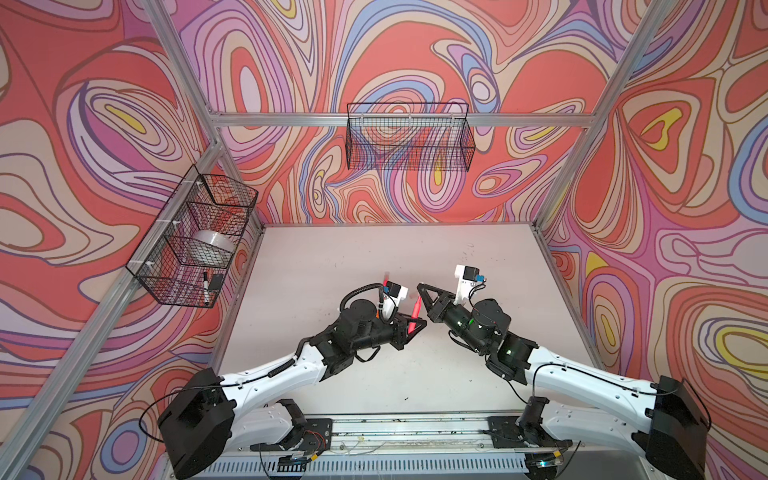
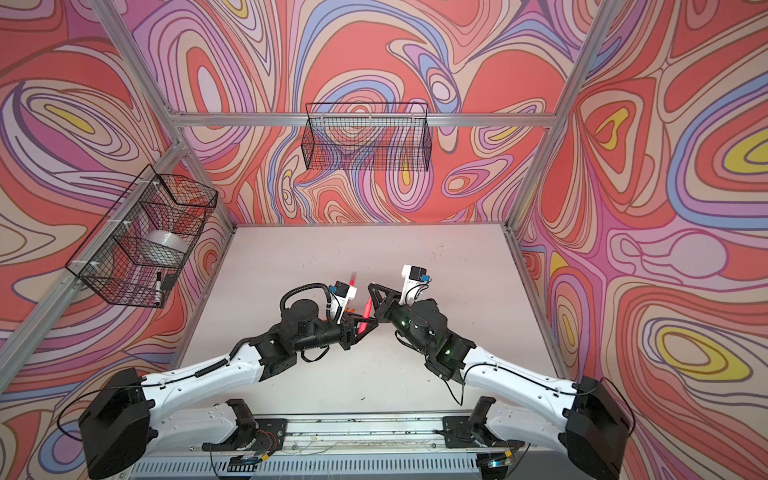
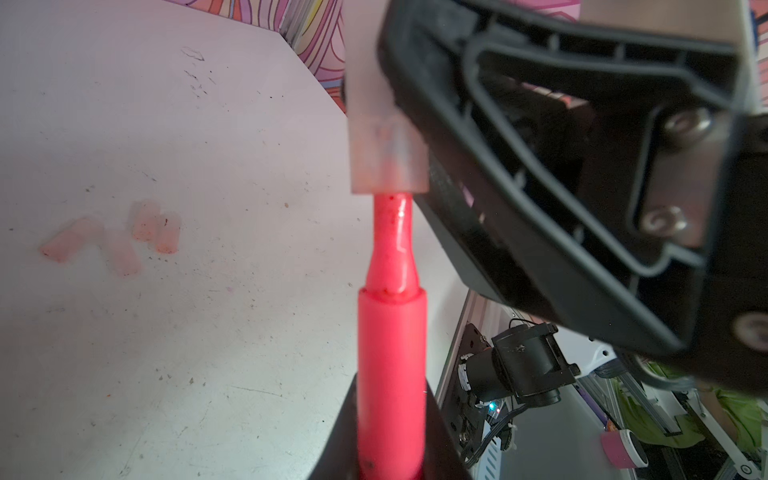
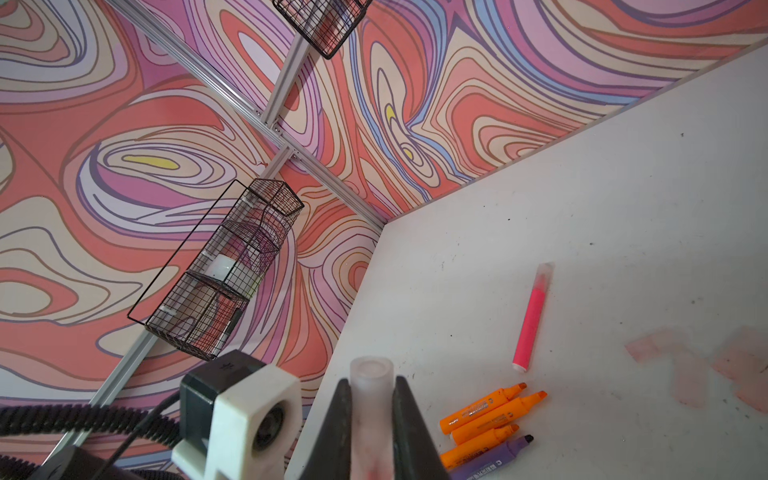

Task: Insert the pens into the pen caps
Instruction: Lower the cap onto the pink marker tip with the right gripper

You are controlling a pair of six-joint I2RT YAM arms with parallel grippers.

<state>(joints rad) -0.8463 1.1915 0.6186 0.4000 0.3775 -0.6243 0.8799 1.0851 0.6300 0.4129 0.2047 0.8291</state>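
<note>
White, scuffed table (image 1: 332, 257), swirl-patterned walls on three sides. Above the table's middle, your left gripper (image 1: 415, 324) is clamped on a pink-red pen (image 3: 390, 353), holding the barrel with the narrow front end pointing out past the jaws. Your right gripper (image 4: 371, 399) is clamped on a translucent cap (image 3: 384, 166), open mouth outward. In the left wrist view the pen's neck meets the cap's mouth; how far the tip sits inside, you cannot tell. Both top views show the two grippers nose to nose, clear of the table.

Beyond them a capped pink pen (image 4: 530, 320) lies alone on the table. Near it, three orange pens (image 4: 484, 409) and a purple pen (image 4: 494, 455) lie side by side, uncapped. Four loose caps (image 3: 122, 253) lie clustered, apart from the pens. A wire basket (image 1: 174, 291) on the side wall holds a tape roll (image 1: 214, 245) and a black-and-white marker (image 1: 205, 286).
</note>
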